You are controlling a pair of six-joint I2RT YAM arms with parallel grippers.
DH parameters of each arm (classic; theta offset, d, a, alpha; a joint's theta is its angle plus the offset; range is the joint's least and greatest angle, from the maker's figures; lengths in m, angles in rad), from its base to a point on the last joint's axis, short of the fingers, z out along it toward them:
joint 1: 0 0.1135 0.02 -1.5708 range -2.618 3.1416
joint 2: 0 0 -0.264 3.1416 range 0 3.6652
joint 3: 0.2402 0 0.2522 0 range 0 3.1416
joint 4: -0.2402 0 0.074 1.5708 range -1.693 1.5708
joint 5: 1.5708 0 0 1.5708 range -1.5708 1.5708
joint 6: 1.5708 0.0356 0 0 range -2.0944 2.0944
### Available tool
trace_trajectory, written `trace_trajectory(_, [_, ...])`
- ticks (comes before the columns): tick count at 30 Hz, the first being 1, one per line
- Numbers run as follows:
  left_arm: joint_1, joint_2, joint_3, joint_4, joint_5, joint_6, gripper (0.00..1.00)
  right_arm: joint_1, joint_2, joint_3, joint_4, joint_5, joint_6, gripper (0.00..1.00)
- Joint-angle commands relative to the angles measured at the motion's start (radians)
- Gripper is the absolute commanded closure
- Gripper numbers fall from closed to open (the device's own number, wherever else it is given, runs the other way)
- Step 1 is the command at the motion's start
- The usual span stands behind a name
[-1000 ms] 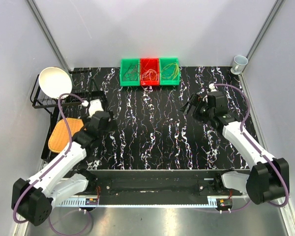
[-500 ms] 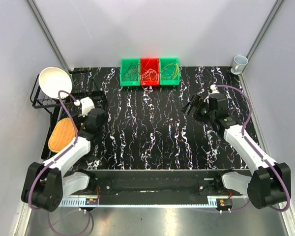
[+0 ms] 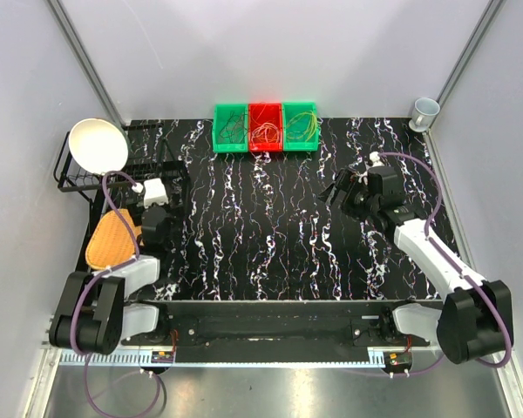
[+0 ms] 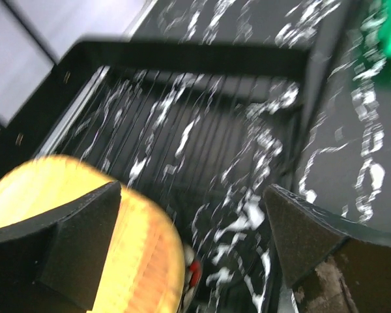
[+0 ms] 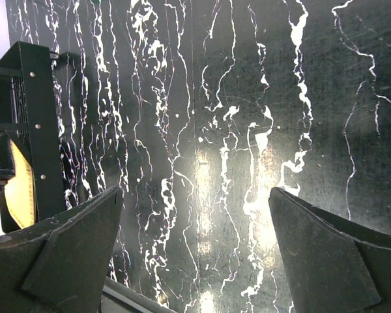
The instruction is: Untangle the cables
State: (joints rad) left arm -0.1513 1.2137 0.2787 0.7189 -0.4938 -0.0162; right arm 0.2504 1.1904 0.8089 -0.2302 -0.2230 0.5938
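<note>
The cables lie as thin curly loops in three small bins at the back of the table: dark and green ones in the left green bin [image 3: 230,128], orange, red and white ones in the red bin [image 3: 265,129], yellow-green ones in the right green bin [image 3: 300,126]. My left gripper [image 3: 151,222] sits far left, near the black wire rack; in its wrist view the jaws stand wide apart and empty [image 4: 192,244]. My right gripper [image 3: 338,189] hovers over the right half of the table, open and empty [image 5: 195,251]. Neither gripper is near the bins.
A black wire rack [image 3: 80,178] at the far left holds a white bowl [image 3: 98,144]. An orange waffle-textured pad [image 3: 113,238] lies in front of it and shows in the left wrist view [image 4: 117,248]. A grey cup [image 3: 425,111] stands at the back right corner.
My left arm has swung left and dropped a little toward the rack and the orange pad. My right gripper has barely moved. The cables in the bins are unchanged.
</note>
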Motion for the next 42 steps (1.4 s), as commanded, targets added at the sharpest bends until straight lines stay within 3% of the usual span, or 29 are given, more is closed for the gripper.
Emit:
trace_trajectory(1, [0.025, 0.101, -0.056, 0.362, 0.268, 0.081, 0.01, -0.002, 0.028, 0.009, 0.074, -0.039, 0.017, 0.00])
trace_trajectory(2, [0.054, 0.131, -0.073, 0.431, 0.273, 0.041, 0.01, -0.003, 0.038, 0.007, 0.080, -0.047, 0.018, 0.00])
trace_trajectory(7, [0.107, 0.162, -0.052, 0.408, 0.298, -0.004, 0.01, -0.003, 0.057, -0.007, 0.129, -0.044, 0.020, 0.00])
trace_trajectory(13, [0.107, 0.155, -0.050, 0.393, 0.293, -0.005, 0.01, -0.003, 0.029, -0.023, 0.140, 0.134, -0.018, 0.00])
trace_trajectory(16, [0.105, 0.156, -0.050, 0.395, 0.294, -0.005, 0.01, -0.002, 0.000, -0.043, 0.158, 0.307, -0.035, 0.00])
trace_trajectory(20, [0.105, 0.156, -0.052, 0.396, 0.294, -0.005, 0.01, -0.002, 0.000, -0.048, 0.196, 0.366, -0.100, 0.00])
trace_trajectory(22, [0.107, 0.156, -0.050, 0.396, 0.296, -0.005, 0.01, -0.002, 0.009, -0.068, 0.273, 0.379, -0.201, 0.00])
trace_trajectory(26, [0.105, 0.156, -0.050, 0.396, 0.296, -0.004, 0.01, -0.002, 0.017, -0.125, 0.377, 0.462, -0.255, 0.00])
trace_trajectory(33, [0.107, 0.156, -0.050, 0.396, 0.294, -0.005, 0.01, -0.003, -0.083, -0.321, 0.668, 0.591, -0.423, 0.00])
trace_trajectory(36, [0.107, 0.156, -0.052, 0.396, 0.296, -0.005, 0.01, -0.003, -0.100, -0.366, 0.718, 0.651, -0.498, 0.00])
trace_trajectory(42, [0.105, 0.156, -0.050, 0.396, 0.294, -0.005, 0.01, -0.034, -0.003, -0.428, 0.903, 0.694, -0.589, 0.00])
